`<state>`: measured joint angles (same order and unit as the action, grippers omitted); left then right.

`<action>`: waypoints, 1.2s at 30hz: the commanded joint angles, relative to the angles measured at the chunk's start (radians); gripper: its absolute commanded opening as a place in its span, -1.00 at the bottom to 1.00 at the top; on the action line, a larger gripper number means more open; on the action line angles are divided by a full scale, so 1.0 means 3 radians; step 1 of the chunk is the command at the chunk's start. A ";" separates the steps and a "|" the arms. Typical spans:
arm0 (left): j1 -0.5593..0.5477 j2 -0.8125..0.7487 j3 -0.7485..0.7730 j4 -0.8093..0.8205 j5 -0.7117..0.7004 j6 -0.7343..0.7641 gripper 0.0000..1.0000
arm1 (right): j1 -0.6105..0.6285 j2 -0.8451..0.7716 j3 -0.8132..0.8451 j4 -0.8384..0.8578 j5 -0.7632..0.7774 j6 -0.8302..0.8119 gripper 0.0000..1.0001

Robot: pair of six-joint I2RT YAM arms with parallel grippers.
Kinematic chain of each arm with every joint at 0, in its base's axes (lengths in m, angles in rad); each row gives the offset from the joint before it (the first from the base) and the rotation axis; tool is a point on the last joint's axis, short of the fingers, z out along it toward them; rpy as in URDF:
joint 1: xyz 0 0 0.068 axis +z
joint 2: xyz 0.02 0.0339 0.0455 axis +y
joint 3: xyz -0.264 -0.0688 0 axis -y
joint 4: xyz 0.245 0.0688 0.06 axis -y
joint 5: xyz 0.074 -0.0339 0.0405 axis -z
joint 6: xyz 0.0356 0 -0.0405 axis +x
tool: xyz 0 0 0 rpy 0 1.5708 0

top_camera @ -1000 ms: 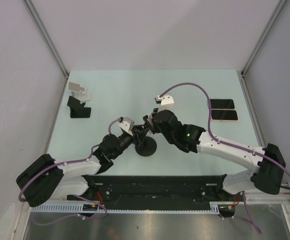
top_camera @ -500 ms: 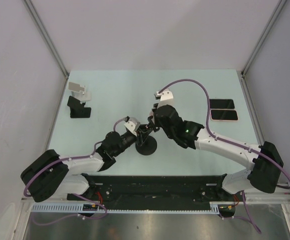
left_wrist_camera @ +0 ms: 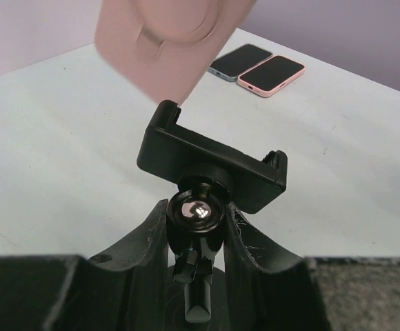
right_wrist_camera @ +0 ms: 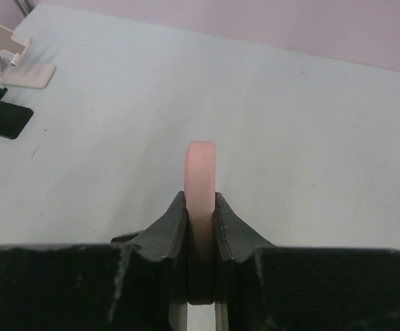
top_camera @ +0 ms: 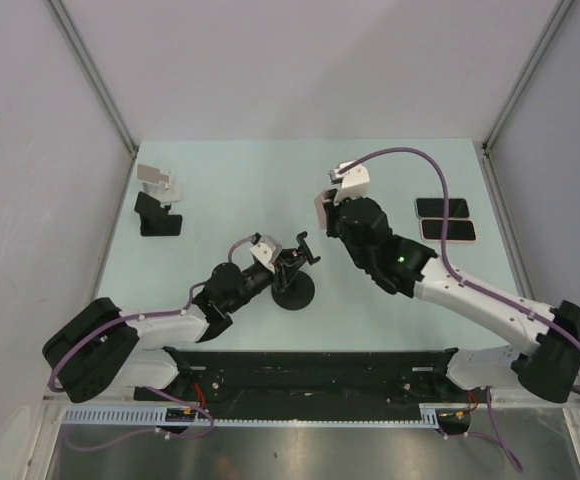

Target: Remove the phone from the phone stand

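The right jaws are clenching the pink phone point(right_wrist_camera: 201, 200) edge-on, holding it clear of the phone stand point(left_wrist_camera: 210, 172), above the middle of the bench point(top_camera: 230, 170). The left jaws are gripping the stand's stem. Risk: the narrow pinch slipping and the phone dropping.

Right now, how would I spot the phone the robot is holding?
Start at the pale green table, then find the right arm's end effector above its middle. Pinched there edge-on is the pink phone; unlike the two phones lying flat near the right edge, it hangs in the air.
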<state>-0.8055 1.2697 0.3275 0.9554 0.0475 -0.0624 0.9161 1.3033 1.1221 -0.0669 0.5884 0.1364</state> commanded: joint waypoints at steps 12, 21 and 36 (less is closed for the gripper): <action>0.0047 -0.0157 -0.0043 -0.0117 -0.0572 -0.0247 -0.15 | 0.0014 -0.1618 -0.0498 -0.0712 0.0002 0.0062 -1.00; 0.0031 -0.0637 0.0202 -0.0919 -0.0895 -0.0758 0.60 | -0.0006 -0.2130 -0.0703 -0.0999 0.0196 -0.0061 -1.00; -0.0045 -0.0679 0.1577 -0.3302 -0.1416 -0.1500 0.83 | -0.0021 -0.2667 -0.1025 -0.1065 0.0462 -0.0199 -1.00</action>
<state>-0.8070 1.0210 0.7105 0.1314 -0.3611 -0.4534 0.9146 0.5240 0.8047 -0.4591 0.6872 0.0933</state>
